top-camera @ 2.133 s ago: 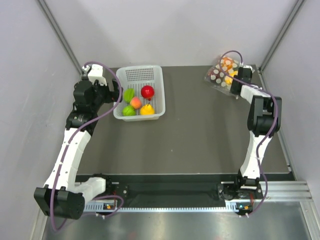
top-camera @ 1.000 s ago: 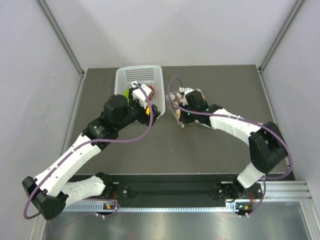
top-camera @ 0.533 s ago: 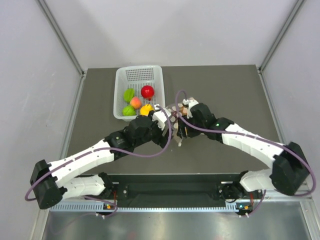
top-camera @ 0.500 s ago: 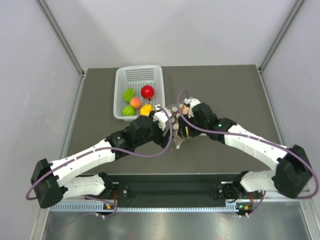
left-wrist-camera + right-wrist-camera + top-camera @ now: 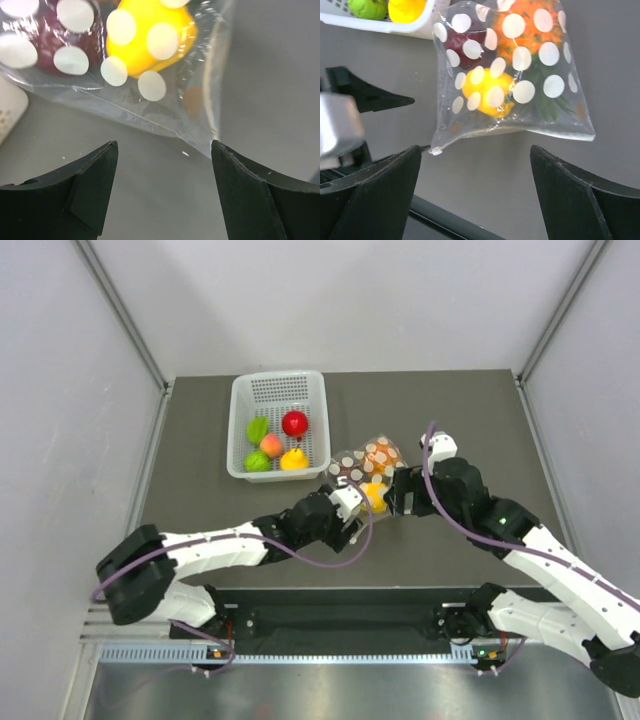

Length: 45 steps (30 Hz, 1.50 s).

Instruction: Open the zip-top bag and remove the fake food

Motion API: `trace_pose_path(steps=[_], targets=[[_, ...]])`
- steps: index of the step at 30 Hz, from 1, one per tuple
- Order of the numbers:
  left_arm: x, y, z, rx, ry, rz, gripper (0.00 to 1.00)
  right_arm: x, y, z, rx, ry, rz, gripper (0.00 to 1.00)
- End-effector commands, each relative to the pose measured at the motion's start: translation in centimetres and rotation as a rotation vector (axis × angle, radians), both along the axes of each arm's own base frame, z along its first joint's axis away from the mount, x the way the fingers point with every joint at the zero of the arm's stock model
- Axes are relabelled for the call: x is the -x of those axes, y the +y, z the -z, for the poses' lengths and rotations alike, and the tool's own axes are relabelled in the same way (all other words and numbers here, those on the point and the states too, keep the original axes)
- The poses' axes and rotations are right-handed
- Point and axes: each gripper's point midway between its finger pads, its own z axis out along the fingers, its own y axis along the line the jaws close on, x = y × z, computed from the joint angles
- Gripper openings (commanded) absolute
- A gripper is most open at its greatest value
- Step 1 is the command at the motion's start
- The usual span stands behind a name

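Left gripper (image 5: 162, 150) is wide open, nothing in it; right gripper (image 5: 475, 150) is spread wide and empty too. The bag (image 5: 510, 75) lies flat on the table (image 5: 450, 410) just beside the basket (image 5: 245, 400), between both grippers. It looks unopened, fake food (image 5: 487, 92) inside: opening and emptying all to come.

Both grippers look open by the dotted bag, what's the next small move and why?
Probably ease the left gripper forward and pinch the near corner of the zip-top bag: it lies unheld on the table, fake food inside, and that corner sits just ahead of its open fingers.
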Motion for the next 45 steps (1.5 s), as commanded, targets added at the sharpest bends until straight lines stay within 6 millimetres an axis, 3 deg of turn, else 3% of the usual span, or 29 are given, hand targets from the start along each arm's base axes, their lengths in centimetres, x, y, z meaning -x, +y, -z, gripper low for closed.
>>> trace_pose_path(steps=[1, 2, 7, 15, 17, 23, 28, 33, 38, 42, 45], targets=[[-2.7, -1.8, -1.6, 0.086, 0.035, -0.161, 0.80, 0.0, -1.4, -0.5, 0.019, -0.010, 0.058, 0.90], [-2.7, -2.1, -0.3, 0.079, 0.072, -0.176, 0.80, 0.1, -1.5, -0.6, 0.020, -0.011, 0.059, 0.90], [-2.9, -4.0, 0.8, 0.263, 0.200, -0.217, 0.80, 0.1, -1.3, -0.7, 0.020, -0.011, 0.048, 0.90], [-3.2, -2.0, 3.2, 0.308, 0.346, -0.368, 0.67, 0.3, -2.0, -0.6, 0.031, -0.017, 0.064, 0.90], [-3.1, -1.4, 3.0, 0.336, 0.360, -0.405, 0.67, 0.3, -1.9, -0.5, 0.031, -0.018, 0.062, 0.90], [-1.6, -1.4, 4.3, 0.366, 0.476, -0.428, 0.63, 0.1, -1.2, -0.1, 0.029, -0.002, 0.041, 0.90], [-1.2, -2.5, 3.3, 0.447, 0.491, -0.373, 0.47, 0.0, -1.1, -0.2, 0.016, -0.016, 0.037, 0.91], [-1.5, -3.7, 2.4, 0.486, 0.502, -0.347, 0.43, 0.1, -0.9, 0.8, 0.030, 0.004, 0.023, 0.91], [-0.6, -4.7, 3.6, 0.489, 0.587, -0.315, 0.41, 0.2, -0.9, 1.0, 0.029, 0.005, 0.020, 0.91], [-0.3, -4.9, 4.2, 0.494, 0.625, -0.311, 0.27, 0.3, -0.8, 0.9, 0.025, 0.001, 0.011, 0.91], [-0.3, -5.2, 4.2, 0.498, 0.639, -0.304, 0.22, 0.4, -0.6, 1.3, 0.034, 0.005, -0.006, 0.91]])
